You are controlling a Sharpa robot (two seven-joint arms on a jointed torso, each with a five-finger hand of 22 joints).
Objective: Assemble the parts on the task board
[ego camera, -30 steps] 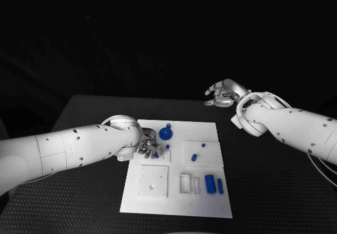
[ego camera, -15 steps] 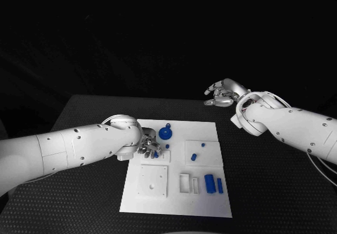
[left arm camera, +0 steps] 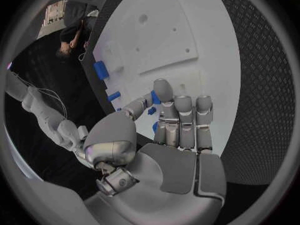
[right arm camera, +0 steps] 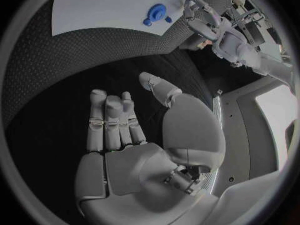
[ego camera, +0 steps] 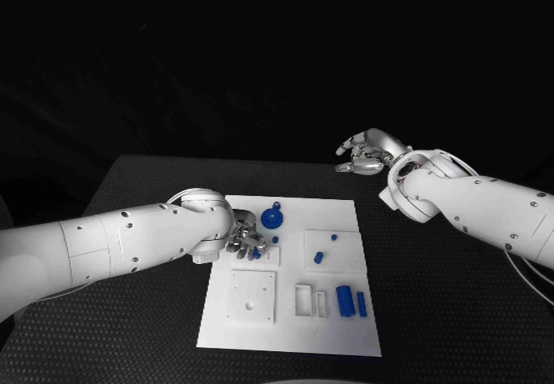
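Left hand [ego camera: 246, 240] lowered (right hand [ego camera: 367, 154] raised).

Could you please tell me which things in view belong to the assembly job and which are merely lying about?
Belonging to the job:
task board
blue parts
blue round part
left hand, over the board

Just there:
black table
right hand, raised, holding nothing

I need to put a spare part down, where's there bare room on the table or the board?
Bare black table lies right of the white task board, under the right arm. The board's near strip is also bare. The board's far left is crowded: the left hand sits beside the round blue part.
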